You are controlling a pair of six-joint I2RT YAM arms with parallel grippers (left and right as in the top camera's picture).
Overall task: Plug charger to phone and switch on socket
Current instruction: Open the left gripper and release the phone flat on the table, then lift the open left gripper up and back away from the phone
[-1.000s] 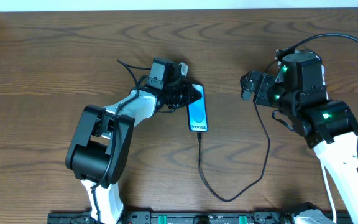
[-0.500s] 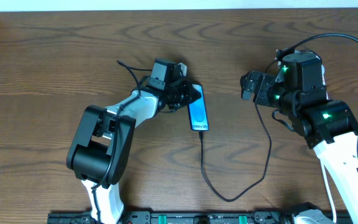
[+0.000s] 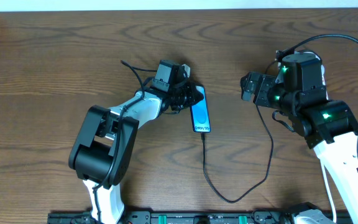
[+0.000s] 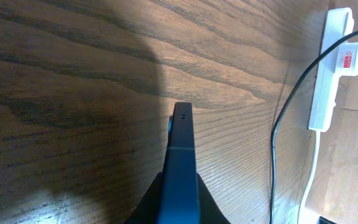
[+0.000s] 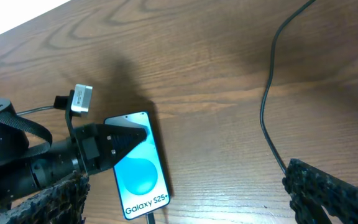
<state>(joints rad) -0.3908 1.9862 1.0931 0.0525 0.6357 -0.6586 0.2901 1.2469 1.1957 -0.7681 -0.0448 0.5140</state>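
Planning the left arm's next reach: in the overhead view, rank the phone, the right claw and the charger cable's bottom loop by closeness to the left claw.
1. The slim blue-screened smartphone, gripped in the left claw.
2. The right claw, across on the right.
3. The loop of the thin black charger cable, down near the arm bases.

"Galaxy S25" on phone (image 5: 140, 175) screen

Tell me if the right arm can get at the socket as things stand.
Probably, yes. The right gripper is open and empty, and the socket has only the adapter on it. But the gripper faces the phone, so it must turn back.
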